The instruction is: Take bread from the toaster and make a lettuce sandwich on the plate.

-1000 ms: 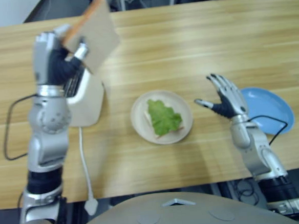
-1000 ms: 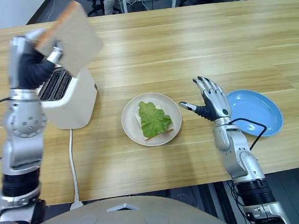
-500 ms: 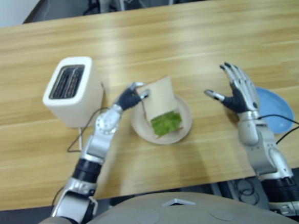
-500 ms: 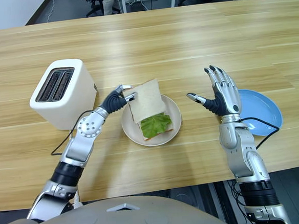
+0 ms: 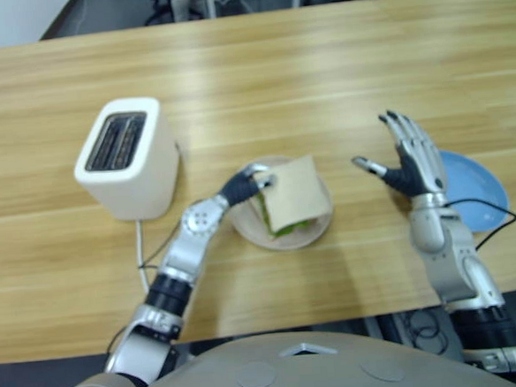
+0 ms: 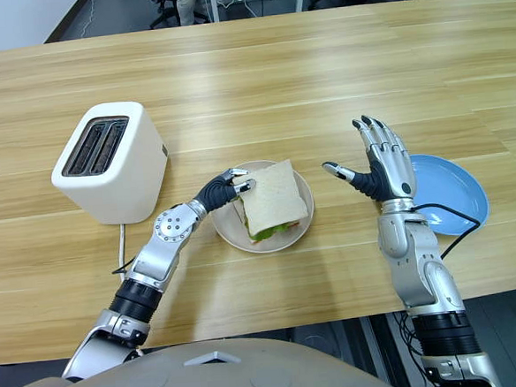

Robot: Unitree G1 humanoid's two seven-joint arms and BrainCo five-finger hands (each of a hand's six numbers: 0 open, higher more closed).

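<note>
A beige plate lies at the table's middle with a bread slice on top of the lettuce, whose green edge peeks out below it. My left hand is at the slice's left edge, fingers curled and pinching it. The white toaster stands to the left with both slots dark. My right hand is raised to the right of the plate, fingers spread, holding nothing.
A blue plate lies at the right, partly behind my right hand, with a black cable crossing in front of it. The toaster's cord runs to the table's near edge. Bare wooden tabletop stretches behind.
My left hand carried the bread slice from above the toaster down to the plate and lowered it flat over the lettuce. The right hand rose slightly and then stayed.
</note>
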